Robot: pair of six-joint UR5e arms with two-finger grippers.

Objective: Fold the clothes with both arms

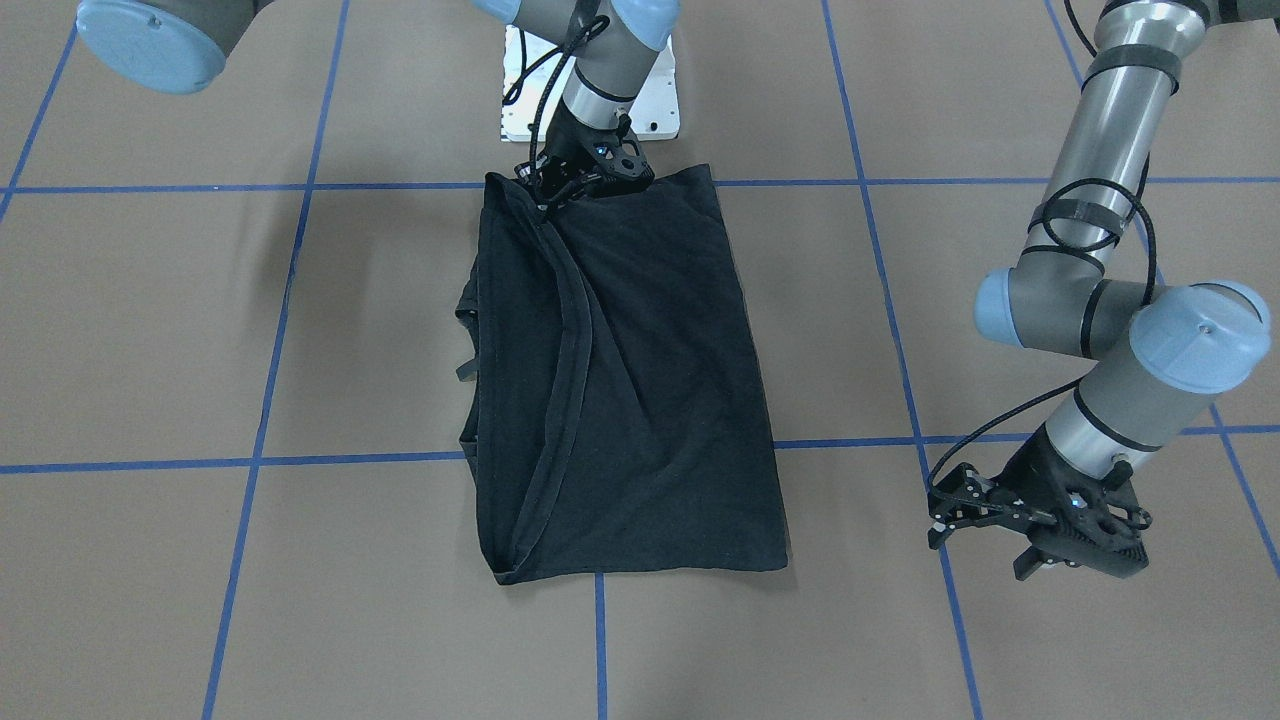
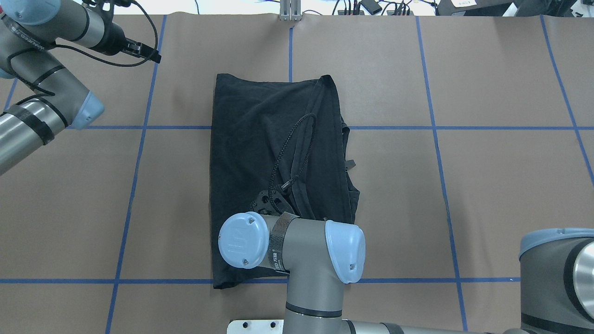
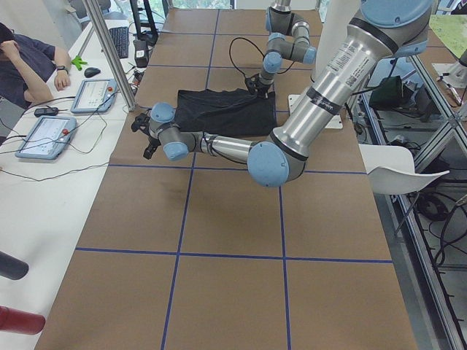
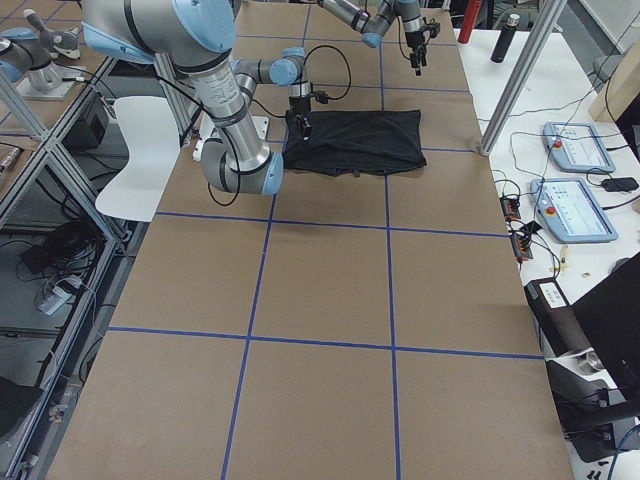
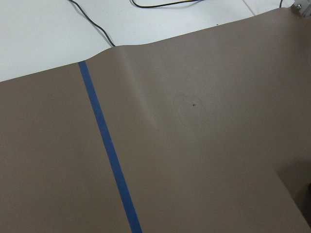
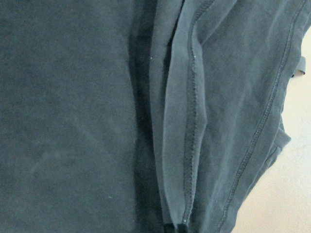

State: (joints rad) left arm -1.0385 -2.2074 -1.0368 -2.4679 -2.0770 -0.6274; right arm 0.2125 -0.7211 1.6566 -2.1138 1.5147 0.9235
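1. The shirt (image 1: 640,380) is plain black.
2. The table (image 1: 150,330) under the shirt is brown, gridded with blue tape.
3. The left arm (image 1: 1110,150) and right arm (image 2: 308,243) are silver-grey with light blue caps.

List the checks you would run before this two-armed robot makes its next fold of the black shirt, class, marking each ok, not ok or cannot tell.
1. Right pincer closed on the shirt hem: ok, it looks clamped at the end nearest the robot.
2. Left pincer on the shirt: not ok, it hangs over bare table, holding nothing.
3. Left pincer open, ready to grasp: cannot tell.
4. Shirt lying neat: not ok, a sleeve sticks out of one long side.
5. Right arm's cable off the cloth: cannot tell, it loops above the shirt.
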